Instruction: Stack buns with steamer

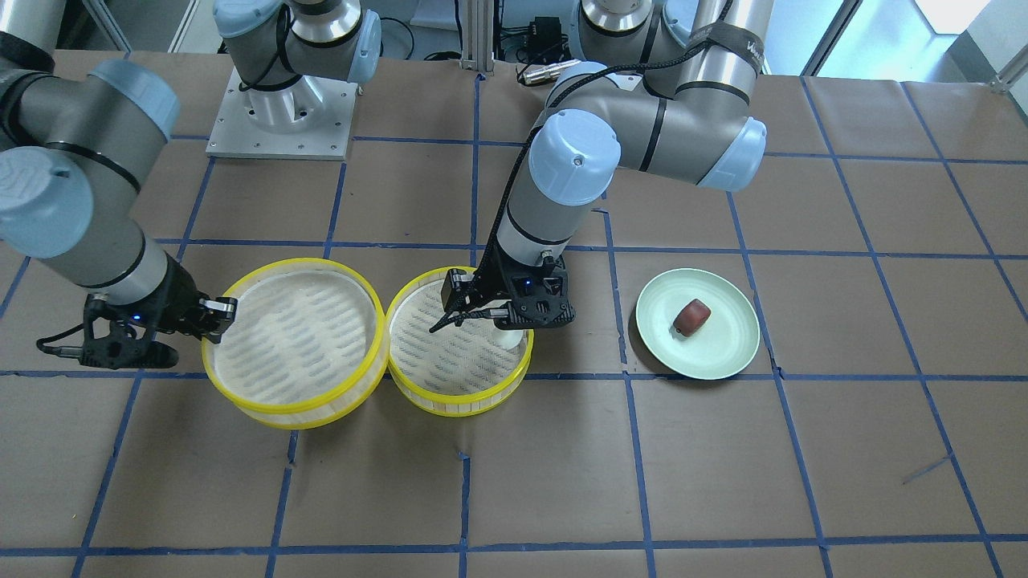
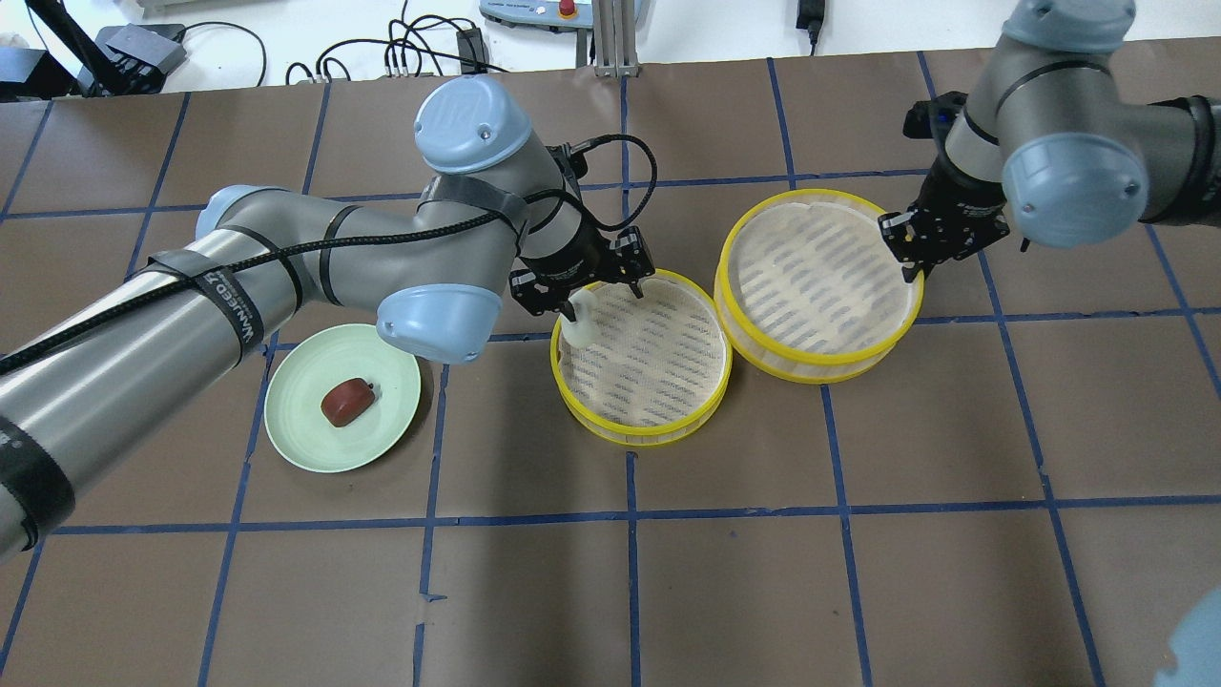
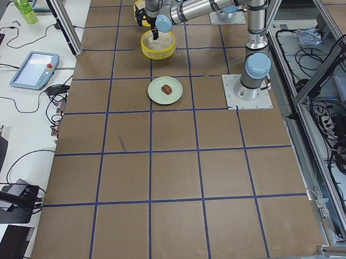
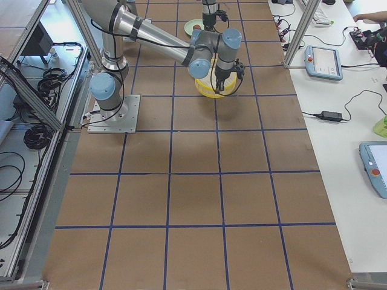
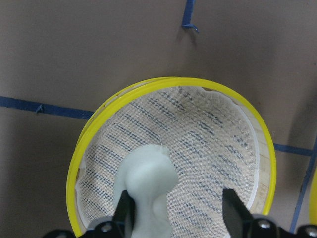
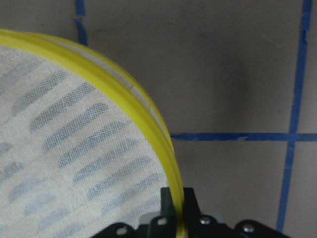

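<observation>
Two round steamer baskets with yellow rims are side by side. My left gripper (image 2: pixel 603 298) is open over the edge of one basket (image 2: pixel 649 434). The white bun (image 2: pixel 579 320) stands inside it against one finger (image 5: pixel 124 215), clear of the other. My right gripper (image 2: pixel 911 272) is shut on the rim of the other basket (image 2: pixel 811 196); the right wrist view shows its fingers (image 6: pixel 190 201) clamping the yellow rim (image 6: pixel 124 94). That basket is lifted. The reddish-brown bun (image 2: pixel 345 401) lies on the pale green plate (image 2: pixel 296 429), apart from both grippers.
Brown table covering with a blue tape grid (image 2: pixel 630 515). The left arm's base plate (image 1: pixel 281 120) sits at the robot's side of the table. Cables and boxes (image 2: pixel 429 43) lie beyond the far edge.
</observation>
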Action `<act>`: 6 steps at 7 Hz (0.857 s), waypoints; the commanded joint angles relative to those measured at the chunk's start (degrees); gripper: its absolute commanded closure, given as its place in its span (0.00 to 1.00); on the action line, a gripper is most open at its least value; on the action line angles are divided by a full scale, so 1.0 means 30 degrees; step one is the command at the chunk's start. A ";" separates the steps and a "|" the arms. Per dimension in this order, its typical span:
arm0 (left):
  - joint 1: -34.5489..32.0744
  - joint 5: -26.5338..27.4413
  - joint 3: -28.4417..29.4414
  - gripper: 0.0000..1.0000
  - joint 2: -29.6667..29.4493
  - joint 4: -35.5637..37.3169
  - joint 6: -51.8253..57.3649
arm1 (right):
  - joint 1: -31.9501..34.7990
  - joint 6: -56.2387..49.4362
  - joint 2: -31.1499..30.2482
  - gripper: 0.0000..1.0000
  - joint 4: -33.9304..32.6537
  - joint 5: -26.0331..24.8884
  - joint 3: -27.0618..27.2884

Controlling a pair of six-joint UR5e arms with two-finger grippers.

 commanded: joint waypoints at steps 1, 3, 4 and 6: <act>-0.0016 0.0013 -0.0081 0.00 -0.0040 0.0002 0.0018 | 0.1017 0.1200 0.0021 0.93 -0.0107 -0.0005 0.0010; 0.0274 0.0216 -0.0051 0.00 0.0192 0.0031 0.1319 | 0.1250 0.1549 -0.0037 0.93 -0.0107 0.0023 0.0010; 0.1727 0.1291 -0.0312 0.00 0.0397 0.0002 0.5105 | 0.1658 0.2189 -0.0037 0.93 -0.0136 0.0024 0.0039; 0.5446 0.1594 -0.1856 0.00 0.1098 -0.0232 1.0238 | 0.3264 0.4437 -0.0008 0.93 -0.0572 -0.0006 0.0157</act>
